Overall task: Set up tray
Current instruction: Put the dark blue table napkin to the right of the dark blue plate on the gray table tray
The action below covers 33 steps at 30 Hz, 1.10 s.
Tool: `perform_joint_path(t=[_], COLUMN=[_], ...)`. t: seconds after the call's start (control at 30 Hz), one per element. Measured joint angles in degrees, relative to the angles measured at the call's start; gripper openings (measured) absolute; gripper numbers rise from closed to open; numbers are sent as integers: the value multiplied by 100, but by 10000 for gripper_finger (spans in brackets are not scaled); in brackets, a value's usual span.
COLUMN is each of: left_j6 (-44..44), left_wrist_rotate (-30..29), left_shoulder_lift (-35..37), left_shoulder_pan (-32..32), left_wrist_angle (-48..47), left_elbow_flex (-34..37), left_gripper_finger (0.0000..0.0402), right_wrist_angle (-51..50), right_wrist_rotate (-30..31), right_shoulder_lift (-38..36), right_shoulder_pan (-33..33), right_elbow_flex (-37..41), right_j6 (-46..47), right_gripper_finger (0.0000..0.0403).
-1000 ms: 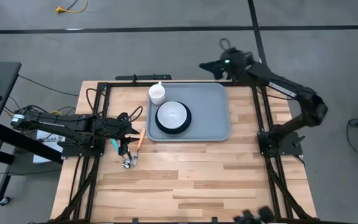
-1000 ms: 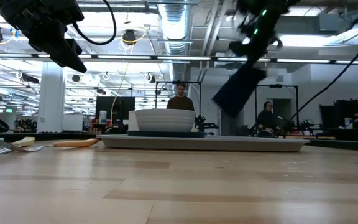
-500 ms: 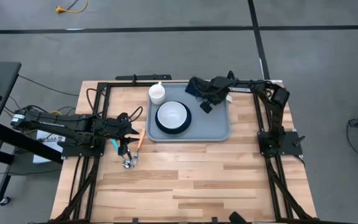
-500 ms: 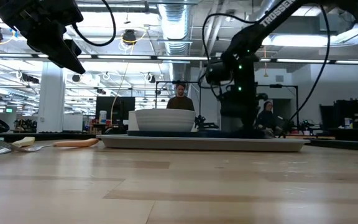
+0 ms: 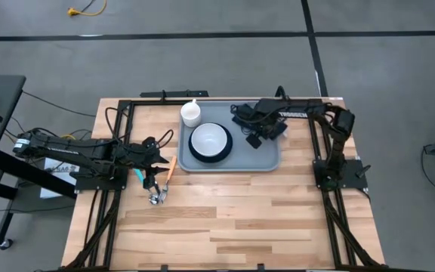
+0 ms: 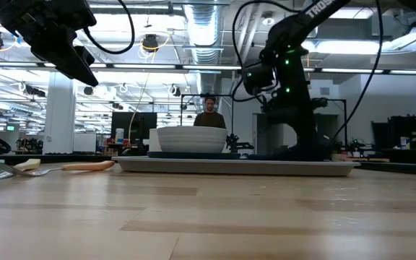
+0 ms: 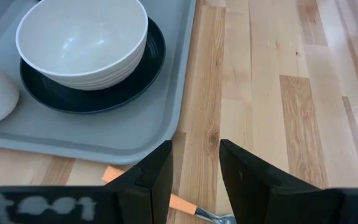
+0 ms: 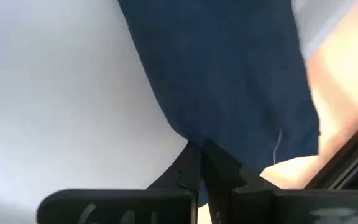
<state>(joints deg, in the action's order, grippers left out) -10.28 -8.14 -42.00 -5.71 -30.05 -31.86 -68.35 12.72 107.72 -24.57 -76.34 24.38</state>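
Right pincer is hanging low over the right half of the tray, fingers pinched tight on a dark navy napkin. In the right wrist view the cloth is draping from the fingertips down onto the tray floor, probably already touching it, though contact is hard to confirm from that angle. Tray is sitting at the far middle of the worktop, long axis running left-right, with a white bowl on a dark plate in its left half and a white cup at its far-left corner. The napkin's landing spot is lying directly beneath the right pincer, in the bare right half beside the plate, so the right arm is the nearer one. Left pincer is hovering open above the worktop just off the tray's left-near corner, over an orange-handled utensil.
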Motion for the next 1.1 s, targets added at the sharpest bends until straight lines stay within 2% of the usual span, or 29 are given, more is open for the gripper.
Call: perform_joint_path(t=[0.27, 0.7, 0.83, 0.93, 1.1], left_j6=[2, 2, 2, 2, 2], left_wrist_rotate=[-9, 0, 33, 31, 31], left_shoulder_lift=[0, 0, 0, 0, 0], left_shoulder_pan=[-1, 1, -1, -1, -1], left_wrist_angle=[-1, -1, -5, -33, -56], left_elbow_flex=[0, 0, 0, 0, 0], left_gripper_finger=[118, 118, 118, 118, 118], right_wrist_angle=[147, 1375, 1493, 1414, 1345], right_wrist_rotate=[-962, -1881, -1993, -2014, -2018], right_shoulder_lift=[31, 31, 31, 31, 31], right_shoulder_pan=[339, 586, 619, 625, 659], right_elbow_flex=[0, 0, 0, 0, 0], right_j6=[327, 617, 560, 330, 152], right_gripper_finger=[0, 0, 2, 16, 65])
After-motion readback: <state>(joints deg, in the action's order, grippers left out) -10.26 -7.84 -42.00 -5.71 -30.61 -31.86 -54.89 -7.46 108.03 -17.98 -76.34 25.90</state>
